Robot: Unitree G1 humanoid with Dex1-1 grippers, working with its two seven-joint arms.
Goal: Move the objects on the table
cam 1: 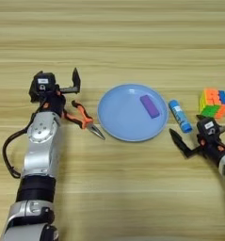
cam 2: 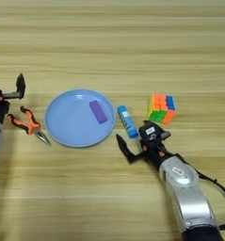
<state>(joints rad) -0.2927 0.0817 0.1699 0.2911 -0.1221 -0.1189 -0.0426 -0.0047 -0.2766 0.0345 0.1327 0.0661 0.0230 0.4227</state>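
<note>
Purple rectangular block [cam 1: 149,106] is lying on round light-blue plate [cam 1: 118,124].
Left tool [cam 1: 67,87] and right tool [cam 2: 132,146] are hovering spread, empty.

looks like a lab test bench to me: bare wooden table [cam 1: 132,37], random props like puzzle cube [cam 1: 214,103] and pliers [cam 1: 83,119].

**Colours on the desk**

The desk [cam 1: 132,37] is light wood with horizontal plank grain. The plate [cam 1: 121,117] is plain light blue, and the block [cam 1: 149,106] is purple. The glue stick [cam 1: 180,115] is blue with a white label. The puzzle cube [cam 1: 213,103] shows orange, green, blue and yellow squares. The pliers [cam 1: 81,116] have orange-and-black handles and grey jaws.
</note>
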